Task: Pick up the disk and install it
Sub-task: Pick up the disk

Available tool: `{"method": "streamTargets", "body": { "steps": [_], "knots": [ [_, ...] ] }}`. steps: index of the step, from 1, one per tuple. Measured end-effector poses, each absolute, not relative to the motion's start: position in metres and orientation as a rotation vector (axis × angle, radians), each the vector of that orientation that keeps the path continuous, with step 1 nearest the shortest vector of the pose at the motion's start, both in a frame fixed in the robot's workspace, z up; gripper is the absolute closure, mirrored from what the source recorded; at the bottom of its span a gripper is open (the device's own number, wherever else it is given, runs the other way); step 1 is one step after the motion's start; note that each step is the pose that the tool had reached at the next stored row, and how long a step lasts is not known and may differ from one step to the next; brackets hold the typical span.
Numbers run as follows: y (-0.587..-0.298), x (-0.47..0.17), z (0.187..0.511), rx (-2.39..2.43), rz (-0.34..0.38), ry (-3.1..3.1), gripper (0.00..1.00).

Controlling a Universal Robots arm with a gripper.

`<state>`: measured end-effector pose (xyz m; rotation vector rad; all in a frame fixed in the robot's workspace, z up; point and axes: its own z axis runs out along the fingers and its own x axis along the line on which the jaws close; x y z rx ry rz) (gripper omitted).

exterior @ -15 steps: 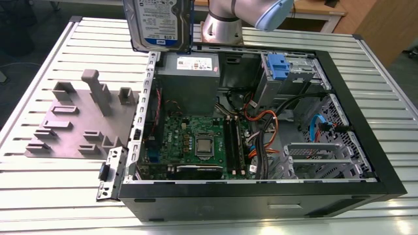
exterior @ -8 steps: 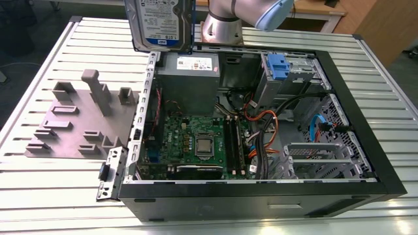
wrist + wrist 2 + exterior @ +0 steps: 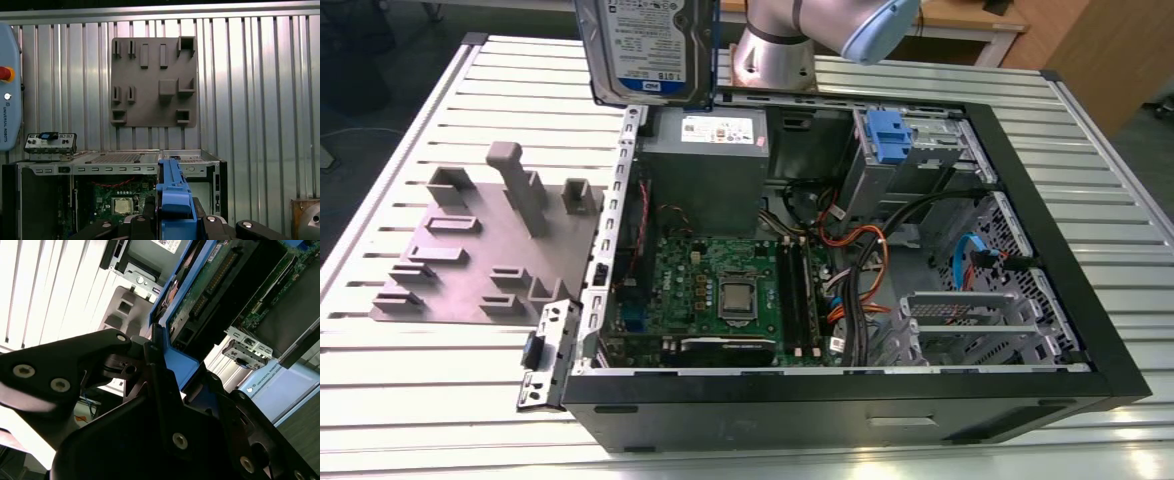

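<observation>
The disk point(image 3: 647, 50) is held clenched by its blue carrier frame point(image 3: 175, 197) between the gripper's point(image 3: 159, 355) fingers — drive body extending past the fingertips, upright, prob. so that the open PC case point(image 3: 854, 385) below them is cleared.

The work surface is a metal table point(image 3: 414, 400) topped with parallel ribbed aluminium slats. In the first wrist view, the slats point(image 3: 260, 100) reflect light in bright lengthwise streaks. Beyond the table's far edge stands a light wooden desk point(image 3: 974, 18) on a white frame. A brown wooden panel point(image 3: 1107, 60) stands at the exterior view's right. The floor point(image 3: 374, 120) at the exterior view's left is dark.
</observation>
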<state>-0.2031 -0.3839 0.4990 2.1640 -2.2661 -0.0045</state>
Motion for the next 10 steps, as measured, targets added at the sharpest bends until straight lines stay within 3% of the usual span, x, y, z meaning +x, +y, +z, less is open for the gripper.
{"method": "streamTargets", "body": {
  "steps": [10],
  "knots": [
    [-0.407, -0.200, 0.498, 2.164, -0.004, -2.266, 0.64]
  ]
}}
